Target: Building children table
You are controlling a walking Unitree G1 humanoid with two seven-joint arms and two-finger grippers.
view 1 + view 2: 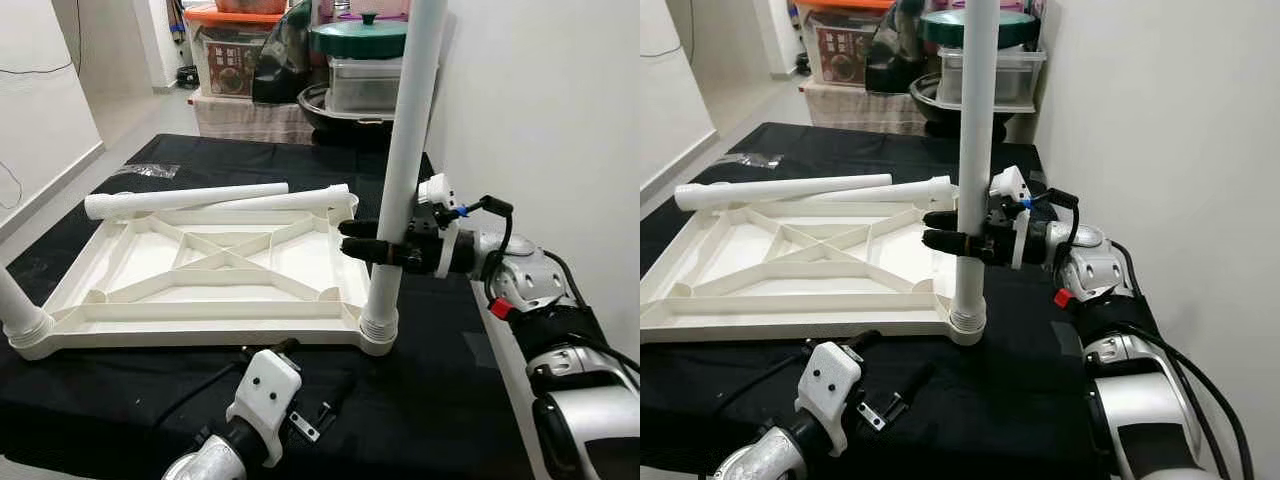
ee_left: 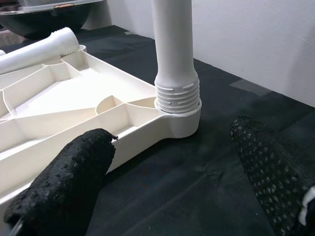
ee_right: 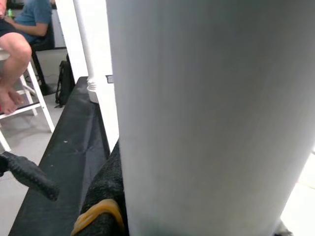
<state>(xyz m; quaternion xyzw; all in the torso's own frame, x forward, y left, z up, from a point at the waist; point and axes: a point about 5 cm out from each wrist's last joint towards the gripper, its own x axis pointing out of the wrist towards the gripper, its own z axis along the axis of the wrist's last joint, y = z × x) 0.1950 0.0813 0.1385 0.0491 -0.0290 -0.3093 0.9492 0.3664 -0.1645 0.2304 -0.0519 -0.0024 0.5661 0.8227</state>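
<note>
Nearest the camera, the left gripper (image 1: 318, 405) hangs open and empty just in front of the table top (image 1: 200, 265), which lies upside down on the black cloth (image 1: 440, 380). A little further on, the right gripper (image 1: 372, 243) squeezes a leg (image 1: 405, 150) that stands up in the near corner socket below it, and another leg (image 1: 18, 310) stands in the other near corner. Beyond the right gripper, two loose legs (image 1: 185, 200) lie across the far edge, so I think the table is about half built.
</note>
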